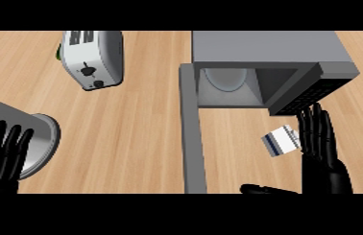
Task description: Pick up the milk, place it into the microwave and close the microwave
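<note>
Milk (281,141) lies on the counter (127,133) in front of the microwave (269,66), just left of the right hand (320,143), whose fingers are straight and spread, holding nothing. The left hand (13,152) rests open at the lower left edge beside a metal pot (39,143). Farther back, the microwave door (191,133) stands swung open, the cavity exposed. Risk: a sideways approach may push the carton away, or clip the control panel above the fingertips. A toaster (92,59) sits far left.
</note>
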`<state>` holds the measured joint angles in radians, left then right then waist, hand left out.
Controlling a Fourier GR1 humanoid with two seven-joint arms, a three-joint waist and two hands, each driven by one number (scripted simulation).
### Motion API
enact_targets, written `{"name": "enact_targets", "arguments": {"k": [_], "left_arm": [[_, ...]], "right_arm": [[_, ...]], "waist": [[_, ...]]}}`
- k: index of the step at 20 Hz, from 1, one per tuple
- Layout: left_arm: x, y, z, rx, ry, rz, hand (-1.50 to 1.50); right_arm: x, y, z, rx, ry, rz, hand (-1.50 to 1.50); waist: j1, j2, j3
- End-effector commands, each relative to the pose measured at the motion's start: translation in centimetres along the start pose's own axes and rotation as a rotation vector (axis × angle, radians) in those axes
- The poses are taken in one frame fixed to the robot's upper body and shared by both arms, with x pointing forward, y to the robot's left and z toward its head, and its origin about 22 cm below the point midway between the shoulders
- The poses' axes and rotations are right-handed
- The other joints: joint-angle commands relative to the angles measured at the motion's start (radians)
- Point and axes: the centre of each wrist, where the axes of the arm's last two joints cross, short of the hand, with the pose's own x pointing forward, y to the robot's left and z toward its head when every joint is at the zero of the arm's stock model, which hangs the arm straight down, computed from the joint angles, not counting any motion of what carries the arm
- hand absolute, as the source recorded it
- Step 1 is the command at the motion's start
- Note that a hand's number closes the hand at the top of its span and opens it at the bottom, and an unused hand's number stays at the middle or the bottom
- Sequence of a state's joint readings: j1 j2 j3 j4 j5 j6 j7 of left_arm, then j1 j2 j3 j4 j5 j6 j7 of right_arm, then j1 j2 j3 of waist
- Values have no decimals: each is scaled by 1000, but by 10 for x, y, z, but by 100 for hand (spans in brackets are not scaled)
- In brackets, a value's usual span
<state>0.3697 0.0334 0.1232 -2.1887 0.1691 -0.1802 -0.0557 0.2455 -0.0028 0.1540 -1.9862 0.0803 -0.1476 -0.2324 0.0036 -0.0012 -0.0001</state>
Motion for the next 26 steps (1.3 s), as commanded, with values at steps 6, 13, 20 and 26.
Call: {"name": "enact_targets", "arguments": {"k": [6,13,20,26], "left_arm": [[-3,-1,19,-6,16,-9,-150],[-18,17,23,-12,6,20,-150],[11,0,47,-19,10,14,-150],[-1,9,39,-23,5,1,-150]], "right_arm": [[-42,-12,2,-70,17,106,-150],[-76,-31,2,-124,47,98,-150],[-106,-62,7,-153,80,184,-150],[-116,-85,25,-123,123,212,-150]], "waist": [[1,0,0],[0,1,0],[6,0,0],[0,0,0]]}}
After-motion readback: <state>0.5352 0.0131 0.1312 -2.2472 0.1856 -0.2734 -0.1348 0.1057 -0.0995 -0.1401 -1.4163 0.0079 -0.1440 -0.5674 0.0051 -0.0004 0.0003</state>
